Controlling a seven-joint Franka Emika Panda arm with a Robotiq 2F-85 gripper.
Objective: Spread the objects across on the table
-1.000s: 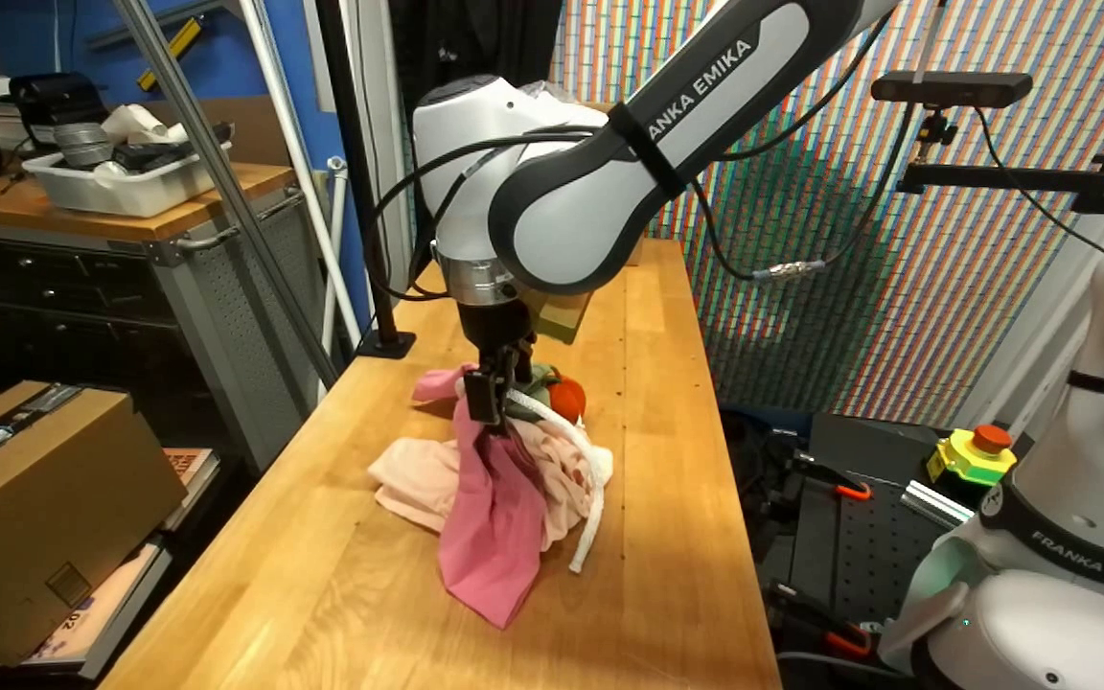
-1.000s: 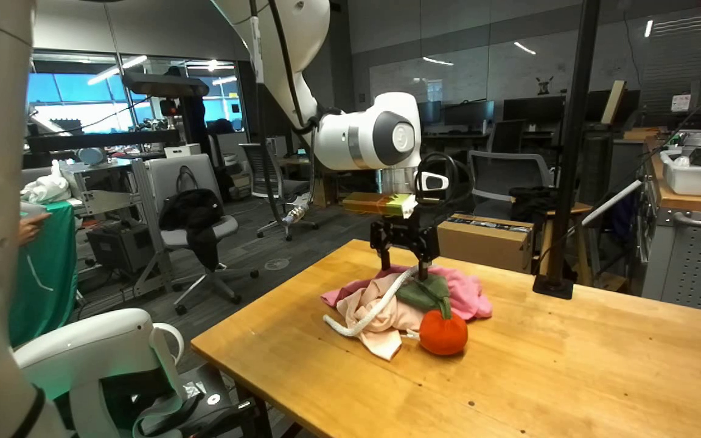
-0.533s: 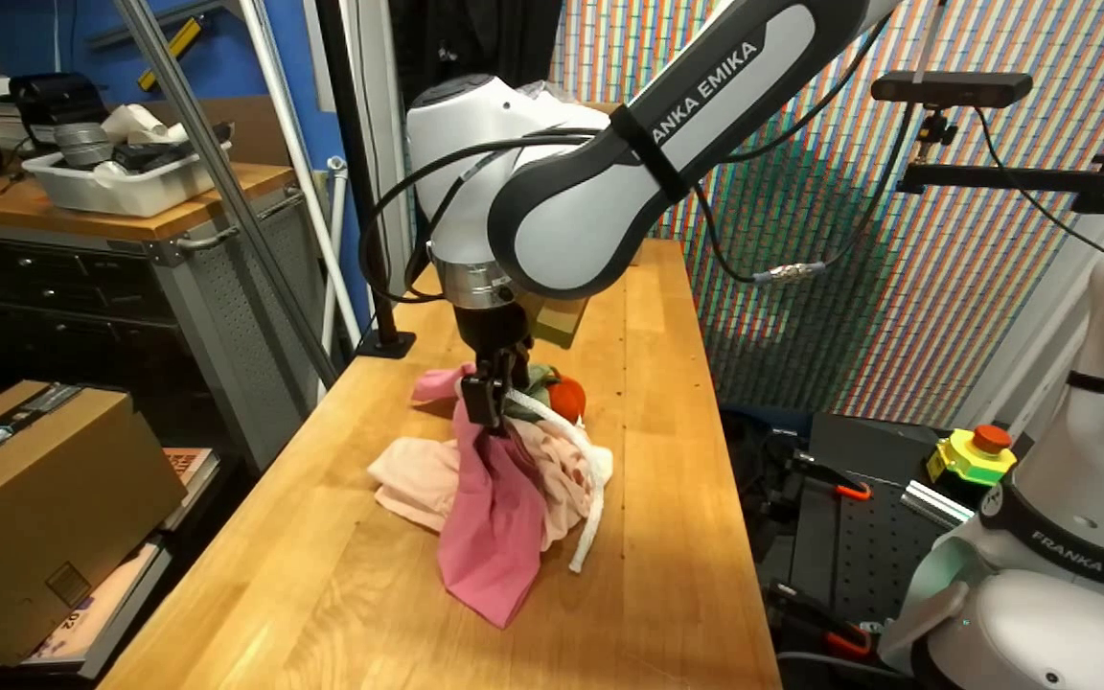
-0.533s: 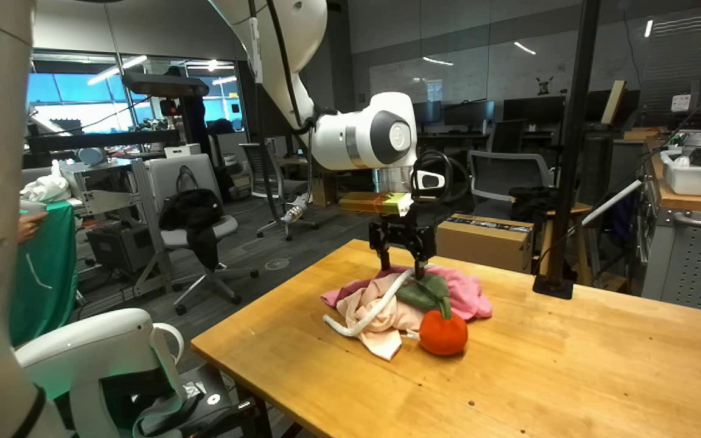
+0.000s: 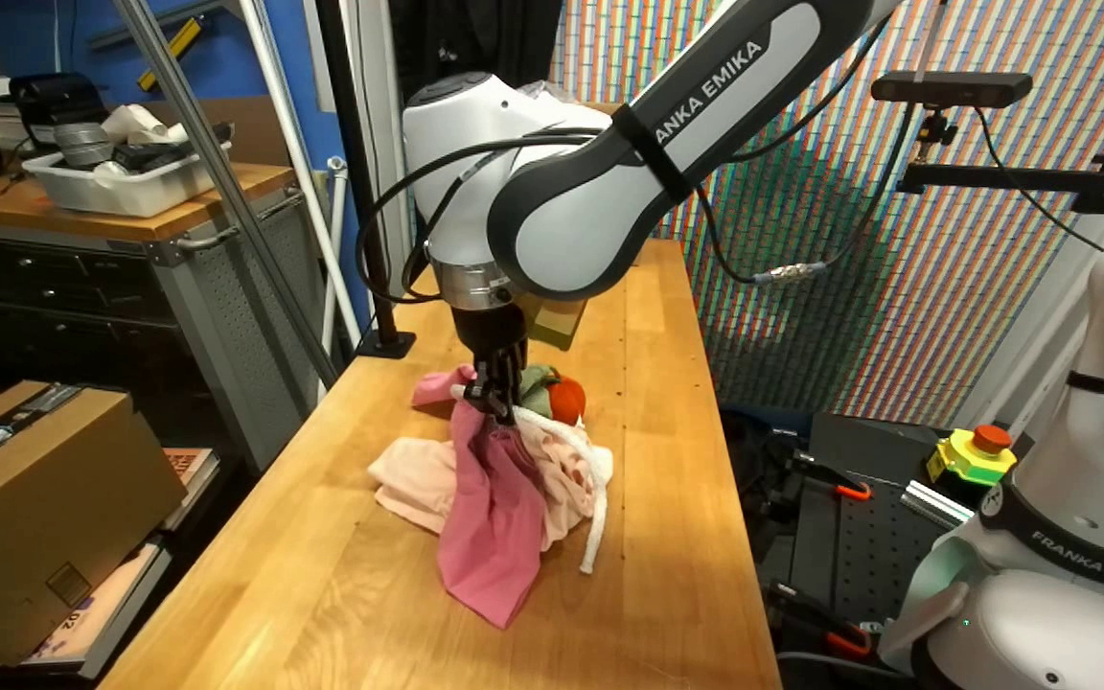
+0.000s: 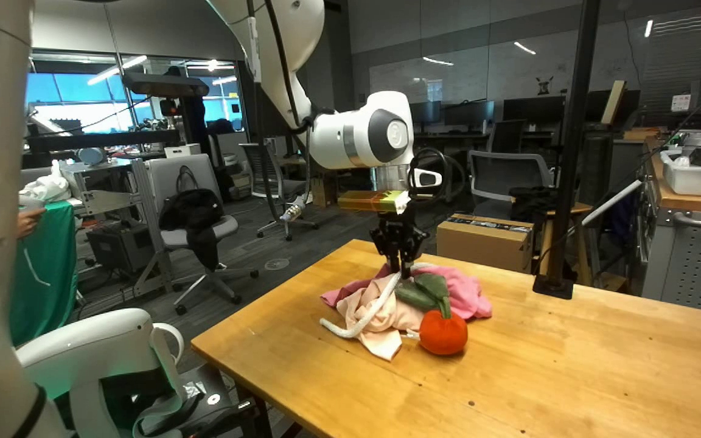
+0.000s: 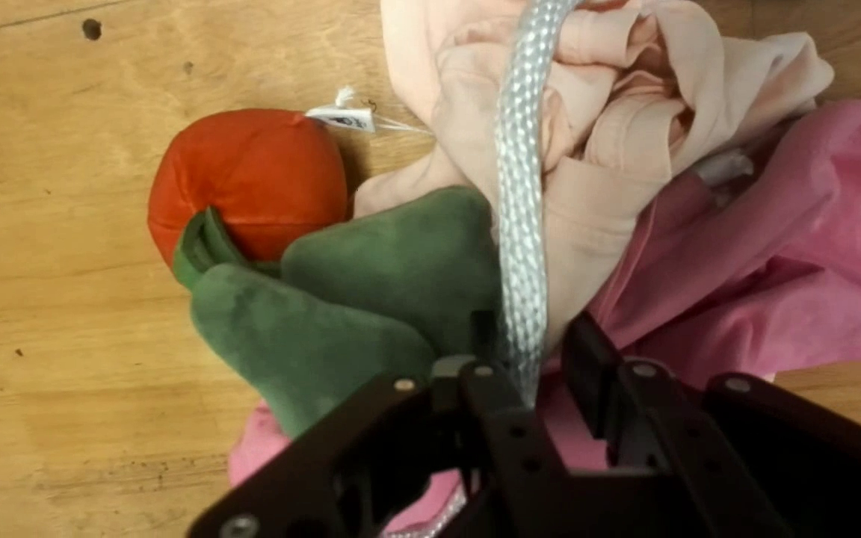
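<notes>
Looks like you're on the pick step, target the white braided rope (image 7: 522,217). Gripper (image 7: 535,336): jaws narrow, rope between them, gap showing on one side, so not clamped yet. Rope runs across the peach cloth (image 7: 628,138), beside the green leaves (image 7: 400,261) of the red-orange plush vegetable (image 7: 258,168); pink cloth (image 5: 494,537) lies under the gripper. Next, probably: squeeze, lift, lay it apart on the wooden table (image 6: 569,365). White bin (image 5: 140,192): odds and ends (image 5: 82,144). Cardboard box (image 5: 63,498): contents hidden.
</notes>
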